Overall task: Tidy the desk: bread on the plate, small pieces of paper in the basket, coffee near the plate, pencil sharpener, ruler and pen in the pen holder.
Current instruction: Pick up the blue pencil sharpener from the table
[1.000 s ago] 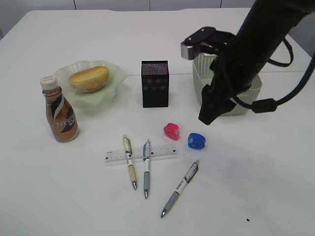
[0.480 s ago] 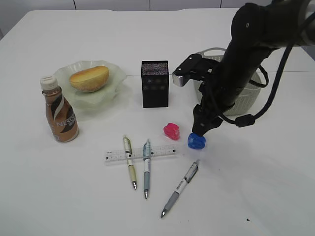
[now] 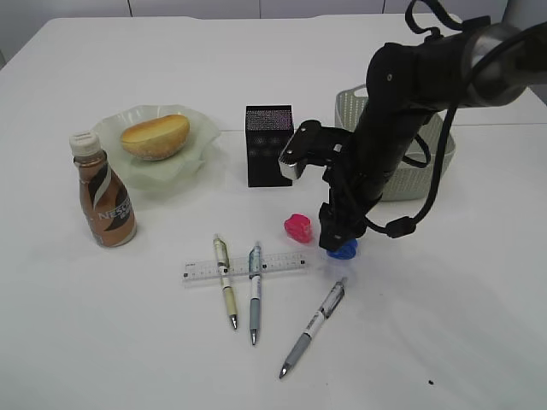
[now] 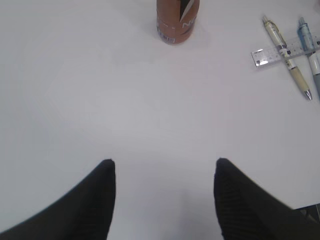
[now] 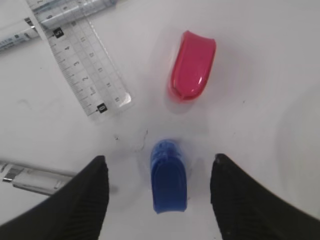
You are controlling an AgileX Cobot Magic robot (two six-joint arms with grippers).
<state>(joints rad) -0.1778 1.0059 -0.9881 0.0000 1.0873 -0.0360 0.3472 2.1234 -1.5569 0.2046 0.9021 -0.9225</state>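
Coffee bottle (image 3: 104,203) stands upright at far left of the desk (image 3: 479,325), just beside the plate (image 3: 198,137), which holds the bread (image 3: 155,136).

Left pincer (image 4: 164,200): fingers spread, nothing between them, hovering over bare desk near the bottle's base; not visible in the exterior view.

Pen holder (image 3: 269,145): black box, upright, right of the plate.

Ruler (image 3: 244,267): flat on the desk in front of the holder, with two pens (image 3: 226,282) lying across it; a third pen (image 3: 313,327) lies apart to the right.

Pink sharpener (image 3: 298,227): on the desk, just left of the blue one.

Blue sharpener (image 5: 168,175): on the desk, between the fingers of the right pincer (image 5: 159,192), which stands spread astride it and is not yet touching it.

Basket (image 3: 436,149): behind the right arm; contents cannot be told.

Risk, judged: the blue sharpener is small and smooth, so closing off-centre could squirt it sideways into the pink one, and a descent too deep could jam the fingertips against the desk.
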